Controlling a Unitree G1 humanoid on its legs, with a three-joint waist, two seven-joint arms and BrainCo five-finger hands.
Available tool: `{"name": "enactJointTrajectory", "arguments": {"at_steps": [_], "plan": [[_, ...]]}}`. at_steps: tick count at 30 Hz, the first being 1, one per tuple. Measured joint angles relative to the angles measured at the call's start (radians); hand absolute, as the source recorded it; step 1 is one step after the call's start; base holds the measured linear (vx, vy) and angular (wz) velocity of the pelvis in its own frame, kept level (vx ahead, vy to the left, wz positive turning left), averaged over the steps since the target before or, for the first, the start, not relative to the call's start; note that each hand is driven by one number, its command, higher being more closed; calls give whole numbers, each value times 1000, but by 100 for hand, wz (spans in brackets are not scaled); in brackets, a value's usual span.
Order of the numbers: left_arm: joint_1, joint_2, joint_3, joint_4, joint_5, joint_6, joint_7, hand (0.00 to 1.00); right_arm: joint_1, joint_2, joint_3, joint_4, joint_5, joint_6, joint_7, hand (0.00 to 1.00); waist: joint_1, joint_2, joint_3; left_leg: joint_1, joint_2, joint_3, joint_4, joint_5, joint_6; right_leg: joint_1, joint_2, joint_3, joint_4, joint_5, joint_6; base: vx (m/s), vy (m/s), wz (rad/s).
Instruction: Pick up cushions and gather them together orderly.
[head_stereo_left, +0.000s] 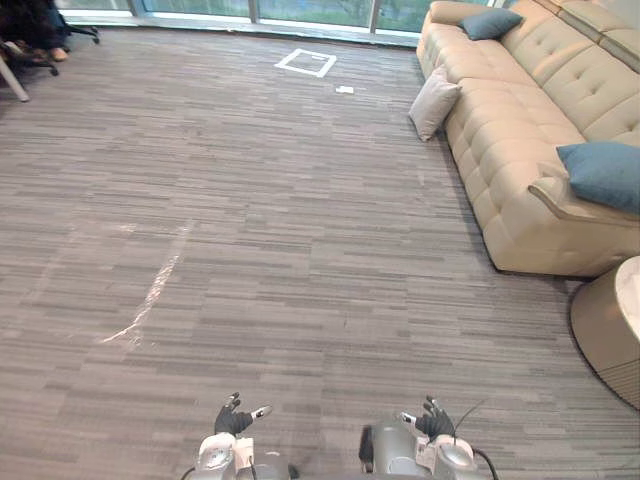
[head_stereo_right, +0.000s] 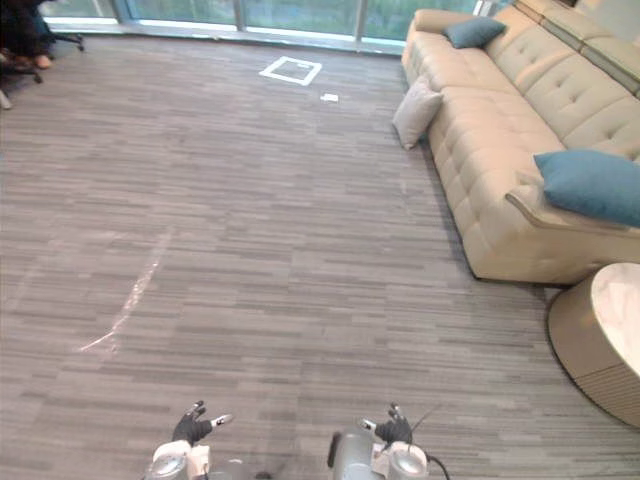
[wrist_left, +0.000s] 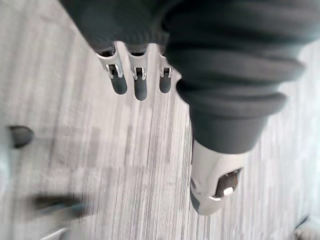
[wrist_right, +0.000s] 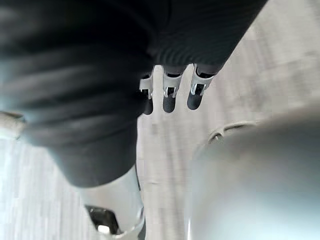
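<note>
The left hand and right hand hung low and empty, fingers loosely straight, well apart from every cushion; a shallow pinch on such soft stuffing would likely let one fold and slip. The beige cushion leaned on the floor against the sofa, while a near blue cushion and far blue cushion sat plump on it.

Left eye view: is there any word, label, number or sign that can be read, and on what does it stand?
No text can be read.
The white square outline on the carpet is a bare mark without letters.
The small white scrap near it is too small to tell.
</note>
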Motion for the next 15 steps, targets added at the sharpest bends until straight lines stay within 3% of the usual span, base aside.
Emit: {"name": "enactJointTrajectory", "arguments": {"at_steps": [1,2,3,4,5,6,7,8,9,10,12,13,15], "plan": [[6,0,0,0,1,-1,0,0,0,-2,0,3,0,2,0,0,-2,-9,-1,31,-11,-20,-14,-2,-4,-4,4,20,-108,49,6,785,-147,65],[13,-9,4,5,2,0,0,0,0,-17,-1,6,0,3,2,0,-11,-4,1,91,-3,-61,2,-23,-37,-7,17,71,-90,156,-37,969,-206,62],[29,-22,14,6,5,-1,-1,0,8,-25,-2,5,-1,7,5,0,-14,19,-20,92,26,-88,61,-23,-39,-30,29,89,15,184,-75,827,-203,51],[35,-29,13,6,11,-1,-1,0,11,-33,-9,-1,-1,7,8,0,-12,36,-31,71,42,-102,133,-22,-40,-41,36,84,77,157,-102,823,-223,27],[40,-50,25,6,18,0,0,0,8,-49,-21,-12,-2,10,9,0,-11,81,-28,2,98,-114,336,11,-81,-18,55,50,132,74,-113,804,-207,10],[45,-58,57,6,18,2,-1,0,8,-54,-23,-20,-1,14,9,0,-11,106,-22,-98,143,-123,579,154,-120,26,83,42,147,10,-126,796,-187,-1],[47,-65,69,3,18,2,-1,0,8,-55,-21,-29,-1,19,8,0,-10,115,-17,-151,169,-125,692,256,-142,60,99,47,137,-11,-134,949,-163,-26],[58,-68,92,-10,19,2,-1,0,10,-47,-14,-29,-1,31,7,0,1,125,-7,-246,229,-98,923,237,-147,152,140,60,99,-43,-150,632,-100,-31],[59,-67,95,-17,19,2,-2,0,12,-39,-9,-29,-1,34,5,0,5,123,-3,-274,242,-91,973,212,-137,186,151,68,83,-53,-154,783,-109,-48],[61,-53,113,-46,19,0,-2,0,17,-14,2,-30,1,38,6,0,26,96,12,-351,240,-78,1054,134,-118,311,159,96,15,-75,-158,593,-73,-44],[61,-36,113,-80,17,-3,-3,0,14,-2,10,-27,2,40,6,0,47,56,13,-472,212,-48,978,64,-93,436,155,146,-97,-75,-158,767,-66,-58],[59,-35,113,-94,16,-9,-3,0,7,3,10,-27,7,40,4,0,55,54,13,-557,189,-46,862,36,-84,502,148,169,-156,-76,-156,783,34,-71],[57,-38,113,-120,17,-20,-7,0,-6,6,8,-24,10,40,2,0,72,40,20,-634,120,-66,565,48,-81,567,118,203,-203,-100,-123,653,94,-57]]}}
